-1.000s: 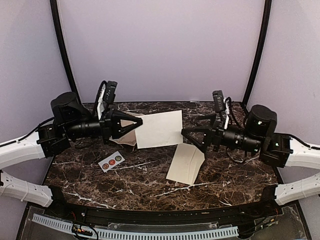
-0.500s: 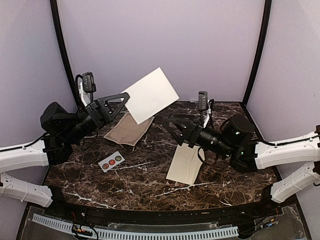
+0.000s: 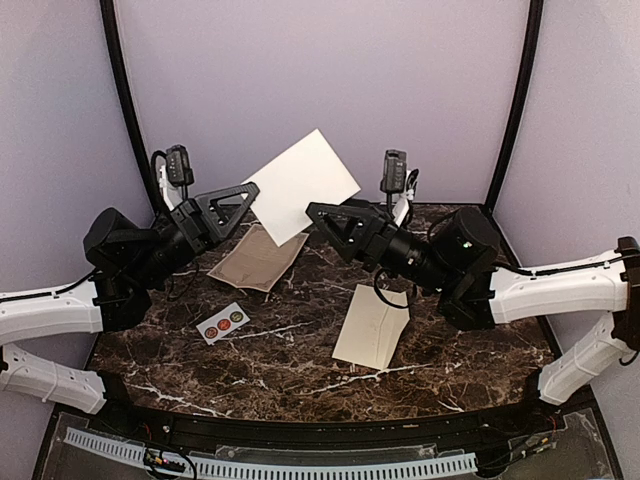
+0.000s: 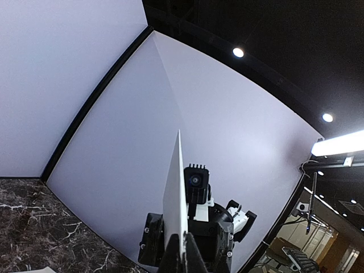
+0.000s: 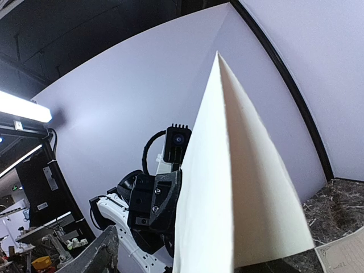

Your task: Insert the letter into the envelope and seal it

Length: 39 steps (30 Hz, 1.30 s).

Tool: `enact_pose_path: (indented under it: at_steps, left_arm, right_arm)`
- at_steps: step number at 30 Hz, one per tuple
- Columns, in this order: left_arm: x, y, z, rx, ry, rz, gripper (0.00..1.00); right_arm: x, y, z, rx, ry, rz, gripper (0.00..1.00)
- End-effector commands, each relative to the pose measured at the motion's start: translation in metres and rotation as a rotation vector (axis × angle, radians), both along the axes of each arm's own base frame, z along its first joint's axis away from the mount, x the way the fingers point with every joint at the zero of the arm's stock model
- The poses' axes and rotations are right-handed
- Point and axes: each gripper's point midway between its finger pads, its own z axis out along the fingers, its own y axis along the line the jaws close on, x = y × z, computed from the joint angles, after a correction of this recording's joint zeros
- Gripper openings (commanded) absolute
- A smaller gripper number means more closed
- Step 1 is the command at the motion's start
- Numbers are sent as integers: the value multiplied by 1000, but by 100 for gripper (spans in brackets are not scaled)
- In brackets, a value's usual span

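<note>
The envelope (image 3: 302, 186) is up in the air above the back half of the marble table (image 3: 300, 370), tilted, with one corner pointing up towards the back wall. The left gripper (image 3: 252, 190) has its jaws closed tight on the envelope's left edge and carries it alone. In the left wrist view the envelope (image 4: 176, 205) shows edge-on, a thin pale blade rising straight out from between the closed fingers (image 4: 183, 257).

The right gripper (image 3: 318, 214) comes in from the other side at the envelope's lower right edge, facing the left one. Its jaws stand apart. From its own camera the envelope (image 5: 227, 187) fills the middle as a cream wedge, and one finger (image 5: 96, 256) shows low on the left, clear of the paper. The other finger is hidden behind the envelope, so I cannot tell whether it touches.

Down on the table lie a tan sheet (image 3: 256, 260) under the lifted envelope, a pale sheet (image 3: 372, 326) below the right arm, and a sticker strip (image 3: 222, 322) near the left arm, all apart from one another
</note>
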Motion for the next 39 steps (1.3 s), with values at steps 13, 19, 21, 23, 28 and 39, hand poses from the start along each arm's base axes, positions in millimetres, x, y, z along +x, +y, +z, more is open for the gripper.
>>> enact_pose_path:
  at_steps: [13, 19, 21, 23, 28, 39]
  left_arm:
    - [-8, -5, -3, -23, 5, -66, 0]
    - [-8, -9, -8, -7, 14, -83, 2]
    - [-6, -12, -13, 35, 25, -73, 22]
    - [1, -17, -27, 133, 60, -41, 49]
    - [22, -21, -83, 385, 188, 47, 77]
    - [36, -31, -188, 651, 367, 61, 79]
  right_arm:
    - [-4, -4, 34, 102, -55, -8, 7]
    - [0, -8, 31, 96, -43, -44, 0]
    - [4, -13, 29, 74, -37, -80, 0]
    - [9, -21, 23, 19, -19, -139, 0]
    - [40, -54, -22, -220, 112, -359, 0]
    - [95, -196, -142, -646, 508, -761, 0]
